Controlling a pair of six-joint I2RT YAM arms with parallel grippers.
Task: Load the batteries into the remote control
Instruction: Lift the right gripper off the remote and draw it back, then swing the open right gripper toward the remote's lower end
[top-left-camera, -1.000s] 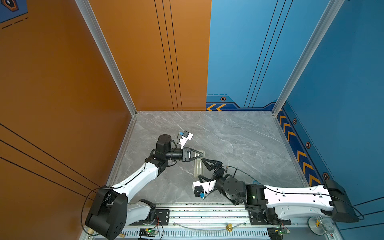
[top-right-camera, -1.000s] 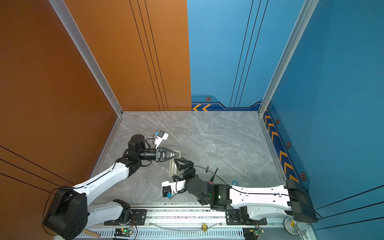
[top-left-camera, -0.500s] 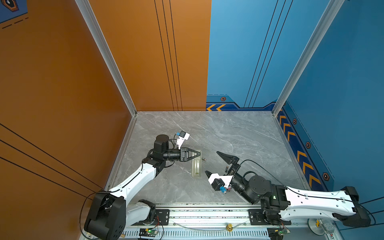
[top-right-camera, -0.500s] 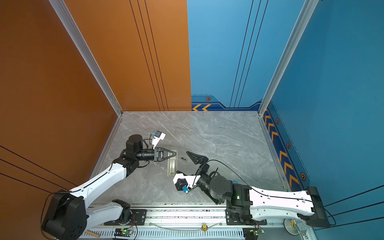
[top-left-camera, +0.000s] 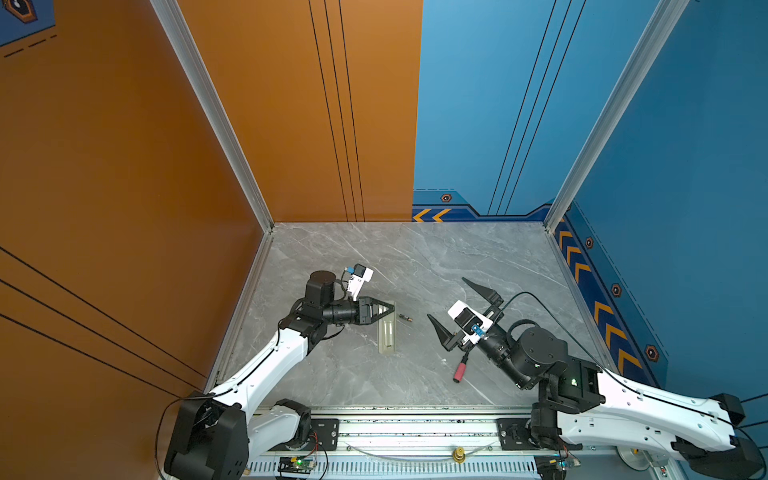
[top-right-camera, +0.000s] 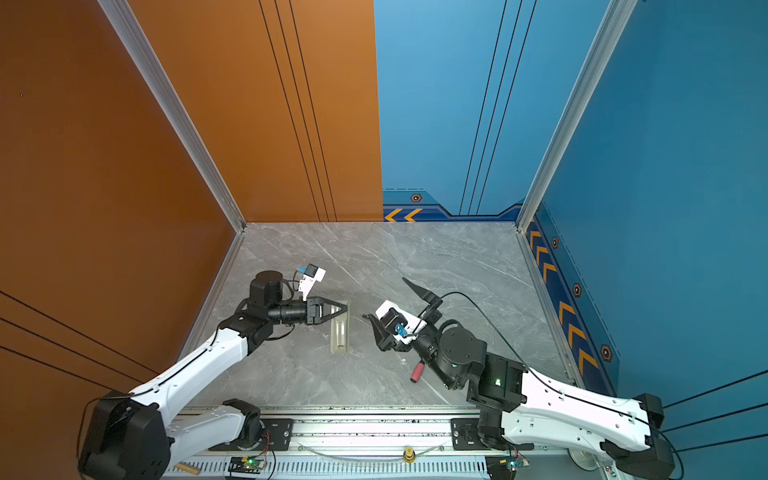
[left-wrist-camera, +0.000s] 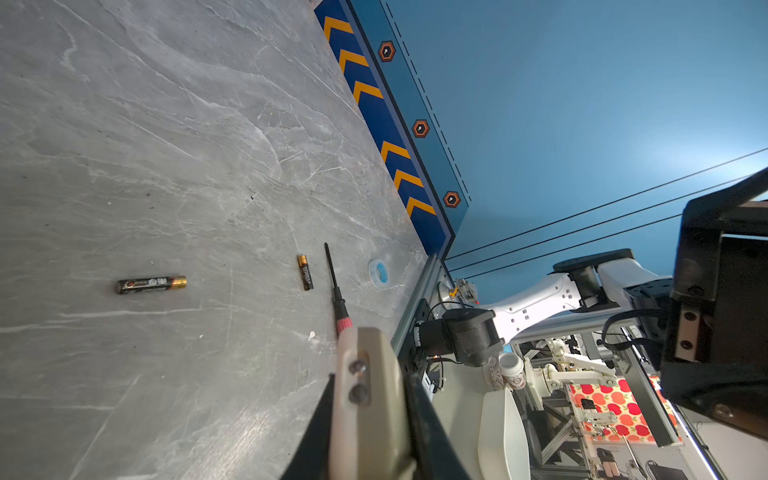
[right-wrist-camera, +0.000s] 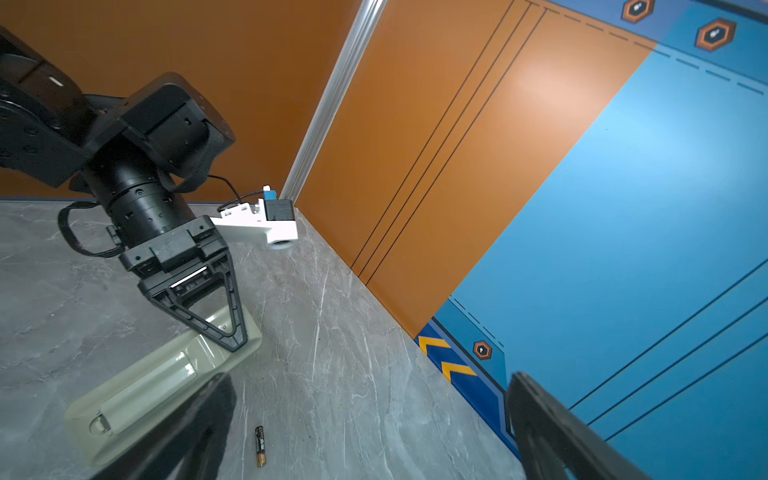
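Note:
The remote control (top-left-camera: 386, 337) (top-right-camera: 340, 332) is held back up above the grey floor, and its long pale recess (right-wrist-camera: 145, 390) is uncovered. My left gripper (top-left-camera: 391, 308) (top-right-camera: 345, 307) (left-wrist-camera: 370, 415) is shut on the remote control's far end (left-wrist-camera: 365, 395). One battery (top-left-camera: 405, 318) (right-wrist-camera: 260, 446) (left-wrist-camera: 151, 285) lies just right of the remote. A second battery (left-wrist-camera: 305, 272) lies farther right, beside the screwdriver. My right gripper (top-left-camera: 445, 298) (top-right-camera: 386, 298) (right-wrist-camera: 370, 436) hangs wide open and holds nothing, right of the near battery.
A pink-handled screwdriver (top-left-camera: 459, 372) (top-right-camera: 417, 372) (left-wrist-camera: 334, 286) lies under the right arm's wrist. A blue tape ring (left-wrist-camera: 378, 272) sits near the floor's front edge. Orange and blue walls close in the floor on three sides. The arms' rail (top-left-camera: 415, 428) runs along the front.
My right gripper has pulled back to the right, away from the remote, and stays wide open. The battery beside the remote has come into sight. The left gripper keeps its hold.

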